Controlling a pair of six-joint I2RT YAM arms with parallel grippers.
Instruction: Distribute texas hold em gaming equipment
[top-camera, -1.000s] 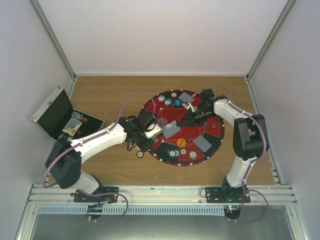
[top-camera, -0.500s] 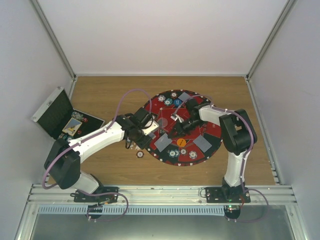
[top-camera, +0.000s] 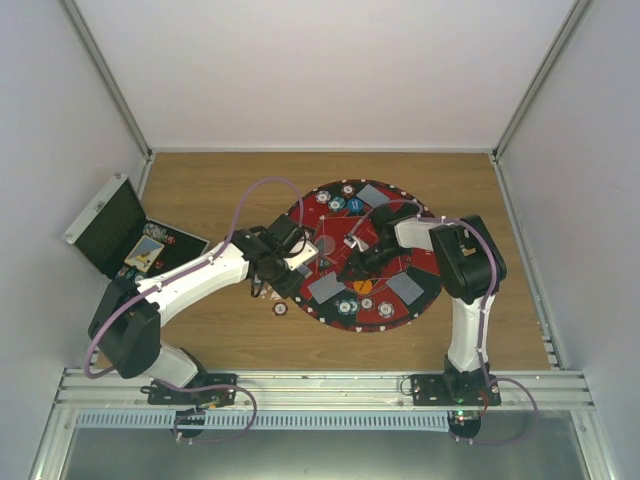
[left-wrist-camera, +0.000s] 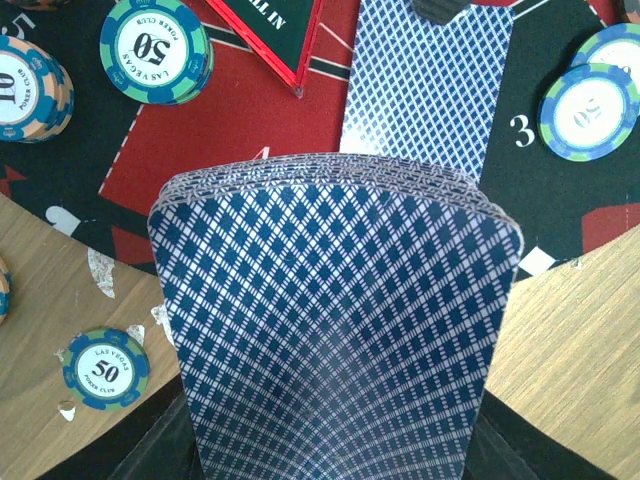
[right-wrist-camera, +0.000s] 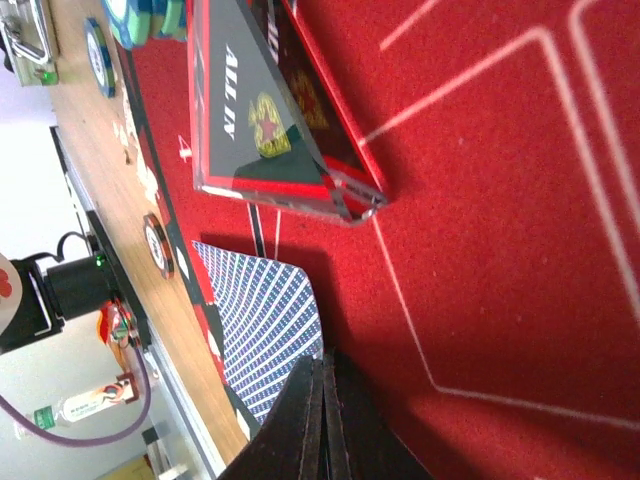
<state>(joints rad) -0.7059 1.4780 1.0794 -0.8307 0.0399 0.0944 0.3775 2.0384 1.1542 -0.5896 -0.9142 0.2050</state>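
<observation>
1. Hidden: in the left wrist view the deck of playing cards (left-wrist-camera: 335, 330) fills the foreground and covers the left gripper's (top-camera: 298, 262) fingers. The gripper is grasping the deck, which is held over the 9 o'clock rim of the mat (top-camera: 425, 250).
2. Cut off: the far end of a single face-down card (left-wrist-camera: 430, 90), lying on the mat at 12 o'clock from the deck, runs out of the frame.
3. The right gripper (right-wrist-camera: 322, 375) is clenched and holds the edge of that card. Its tip is on the card's far end, near the "ALL IN" plaque (right-wrist-camera: 265, 110).
4. One teal chip (left-wrist-camera: 105, 368) lies off the mat on the tabletop (top-camera: 220, 190), at 8 o'clock.
5. Container: the case (top-camera: 100, 225) stands open at 9 o'clock. It holds a pale pictured pack and small chips, too small to make out.
</observation>
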